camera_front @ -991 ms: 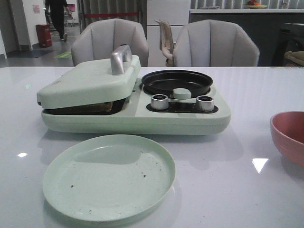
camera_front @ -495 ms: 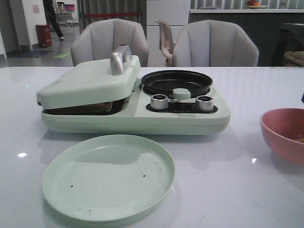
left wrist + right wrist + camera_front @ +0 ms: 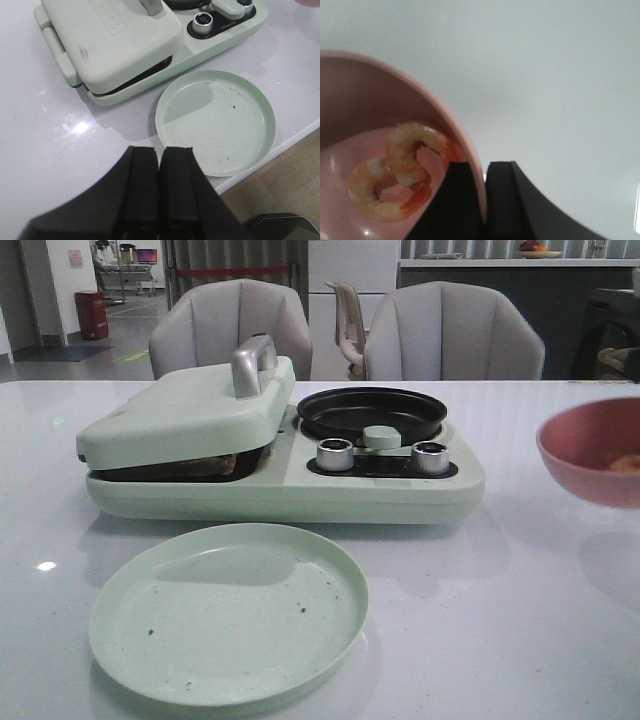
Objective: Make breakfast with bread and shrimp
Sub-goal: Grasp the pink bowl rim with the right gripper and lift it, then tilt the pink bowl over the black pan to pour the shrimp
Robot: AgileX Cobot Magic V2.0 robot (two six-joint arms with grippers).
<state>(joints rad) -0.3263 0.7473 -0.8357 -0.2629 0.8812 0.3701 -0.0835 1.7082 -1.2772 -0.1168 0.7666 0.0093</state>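
While right gripper clamps pink bowl rim — shrimp inside — black pan lies leftward; left gripper clenched, empty.

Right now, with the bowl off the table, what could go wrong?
1. The right gripper pinches only the pink bowl rim; the bowl could rotate or slip.
2. The bowl is tilted, so the shrimp may slide out before reaching the black pan.
3. The bread sits under the nearly closed lid, unwatched.

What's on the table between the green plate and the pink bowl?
Nothing: in the front view, only bare white table separates the green plate from the raised pink bowl.
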